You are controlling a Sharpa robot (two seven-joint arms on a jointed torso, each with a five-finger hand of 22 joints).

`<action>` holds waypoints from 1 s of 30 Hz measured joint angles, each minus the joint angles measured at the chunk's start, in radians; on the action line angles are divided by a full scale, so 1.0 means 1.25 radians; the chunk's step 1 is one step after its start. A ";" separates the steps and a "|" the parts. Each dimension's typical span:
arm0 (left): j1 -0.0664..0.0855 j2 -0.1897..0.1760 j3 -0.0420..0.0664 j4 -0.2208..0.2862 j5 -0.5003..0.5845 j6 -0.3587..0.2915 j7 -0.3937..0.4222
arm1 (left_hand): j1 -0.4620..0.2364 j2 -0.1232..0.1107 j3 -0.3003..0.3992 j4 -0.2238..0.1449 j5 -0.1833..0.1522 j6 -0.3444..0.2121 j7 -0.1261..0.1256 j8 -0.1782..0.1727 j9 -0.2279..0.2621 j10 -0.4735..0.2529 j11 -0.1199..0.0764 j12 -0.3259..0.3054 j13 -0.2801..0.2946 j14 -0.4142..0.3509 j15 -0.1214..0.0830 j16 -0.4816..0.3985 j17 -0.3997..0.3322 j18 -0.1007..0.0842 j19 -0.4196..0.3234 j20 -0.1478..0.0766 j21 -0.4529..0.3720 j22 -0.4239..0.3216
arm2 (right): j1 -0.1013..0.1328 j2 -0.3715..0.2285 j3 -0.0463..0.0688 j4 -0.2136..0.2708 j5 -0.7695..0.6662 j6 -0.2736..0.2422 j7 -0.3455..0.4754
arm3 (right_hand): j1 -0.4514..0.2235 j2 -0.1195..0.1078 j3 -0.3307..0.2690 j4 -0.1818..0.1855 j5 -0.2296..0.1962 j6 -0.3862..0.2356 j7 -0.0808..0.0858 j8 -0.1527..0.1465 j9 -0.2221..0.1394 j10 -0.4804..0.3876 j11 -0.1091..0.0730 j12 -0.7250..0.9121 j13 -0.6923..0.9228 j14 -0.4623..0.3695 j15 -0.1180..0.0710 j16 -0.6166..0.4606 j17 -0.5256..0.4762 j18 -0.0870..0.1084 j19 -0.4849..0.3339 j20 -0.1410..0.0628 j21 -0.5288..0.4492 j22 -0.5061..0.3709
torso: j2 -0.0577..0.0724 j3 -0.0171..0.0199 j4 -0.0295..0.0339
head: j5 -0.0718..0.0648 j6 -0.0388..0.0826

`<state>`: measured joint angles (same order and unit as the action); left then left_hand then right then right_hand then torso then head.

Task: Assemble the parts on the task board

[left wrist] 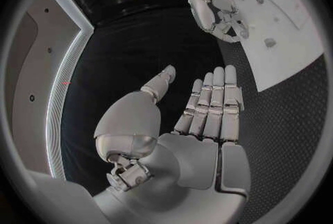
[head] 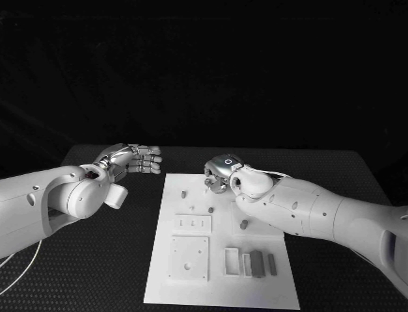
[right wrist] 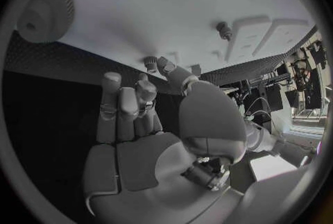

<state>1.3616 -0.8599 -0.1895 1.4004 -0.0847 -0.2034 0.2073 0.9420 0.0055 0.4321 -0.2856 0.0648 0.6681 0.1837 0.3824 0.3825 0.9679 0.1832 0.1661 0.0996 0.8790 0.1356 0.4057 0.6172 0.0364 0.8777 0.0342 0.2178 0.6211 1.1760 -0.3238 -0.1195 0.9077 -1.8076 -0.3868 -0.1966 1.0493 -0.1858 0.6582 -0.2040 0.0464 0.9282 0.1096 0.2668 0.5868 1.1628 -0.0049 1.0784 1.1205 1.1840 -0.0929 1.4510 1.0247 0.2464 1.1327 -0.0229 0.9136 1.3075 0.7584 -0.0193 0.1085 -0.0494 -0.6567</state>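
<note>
A white rectangular task board [head: 224,260] lies flat on the middle of a black table [head: 91,273] whose surface has a fine dotted, perforated texture. The board is smooth and matte. Near its lower half sit two raised white rectangular plates [head: 190,257], the smaller one above the larger, each marked with holes or slots. To their right lies a white open-frame block [head: 233,260], and just beside it a row of narrow grey bar-shaped parts [head: 257,263] lying side by side. Short dark pegs [head: 244,224] stand upright on the upper half of the board, apart from one another. The left hand [head: 136,158], silver and segmented with a metallic sheen, hovers over the bare table just off the board's upper left corner; in the left wrist view its fingers [left wrist: 216,103] extend straight and close together with the thumb set apart, and it holds nothing. The right hand [head: 220,173] is at the upper edge of the board, its glossy white forearm crossing the board's right side. In the right wrist view its fingers [right wrist: 125,107] are partly bent over the board's edge, with the thumb reaching toward a small peg [right wrist: 150,62]; whether the thumb touches that peg cannot be told, and nothing is visibly held. Both arms have smooth white rounded shells.
</note>
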 measured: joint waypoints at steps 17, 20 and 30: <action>0.008 -0.016 0.000 -0.001 0.000 -0.001 0.000 | 0.000 0.000 0.000 0.000 0.000 0.000 0.000 0.000 -0.001 0.000 0.000 -0.001 -0.001 0.000 0.000 -0.003 0.001 -0.001 0.000 0.000 0.000 0.000 | 0.035 -0.119 0.034 0.091 0.198 -0.003 0.064 | 0.019 0.002 0.004 -0.012 0.000 -0.053 0.031 -0.031 0.004 -0.059 0.030 -0.085 -0.038 -0.066 0.019 -0.072 -0.052 0.000 -0.070 0.028 -0.052 -0.002 | 0.000 -0.0005 -0.0072 | 0.004 0.008; 0.009 -0.016 0.000 -0.003 0.000 -0.001 0.000 | 0.002 -0.002 0.000 0.000 0.000 0.000 0.000 0.000 -0.001 0.000 0.000 -0.003 -0.001 0.000 0.000 -0.003 0.002 -0.002 0.000 0.000 0.000 0.000 | 0.049 -0.149 0.039 0.095 0.313 0.026 0.100 | 0.035 0.018 0.010 -0.044 0.000 -0.099 0.047 -0.056 -0.002 -0.101 0.048 -0.162 -0.090 -0.116 0.034 -0.134 -0.089 0.000 -0.130 0.048 -0.098 -0.017 | 0.000 -0.0005 -0.0125 | 0.005 0.012; 0.009 -0.012 -0.001 -0.021 0.000 -0.001 -0.001 | 0.003 -0.003 0.000 0.000 0.000 0.000 0.000 0.000 -0.001 0.000 0.000 -0.003 -0.001 0.000 0.000 -0.003 0.002 0.007 0.000 0.000 -0.003 0.000 | 0.064 -0.220 0.043 0.110 0.482 0.082 0.133 | 0.094 0.029 -0.005 -0.070 0.000 -0.125 0.062 -0.067 -0.015 -0.127 0.069 -0.328 -0.269 -0.127 0.055 -0.190 -0.150 -0.017 -0.162 0.077 -0.137 -0.027 | -0.003 0.0046 -0.0275 | 0.010 0.021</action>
<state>1.3731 -0.8747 -0.1902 1.3739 -0.0850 -0.2046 0.2063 0.9457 0.0019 0.4321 -0.2856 0.0648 0.6681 0.1837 0.3824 0.3809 0.9679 0.1832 0.1624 0.0978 0.8791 0.1356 0.4019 0.6198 0.0447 0.8777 0.0342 0.2140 0.6210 1.2554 -0.5985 -0.0653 1.0452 -1.2054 -0.2842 -0.0306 1.1665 -0.1501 0.6524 -0.2915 0.0465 0.7717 0.1871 0.1830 0.5679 1.0043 0.0813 0.6679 0.7847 1.0249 -0.0239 1.2134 0.8372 0.2255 0.9300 0.0728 0.7418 1.2734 0.7543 -0.0135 0.0741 -0.0364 -0.6306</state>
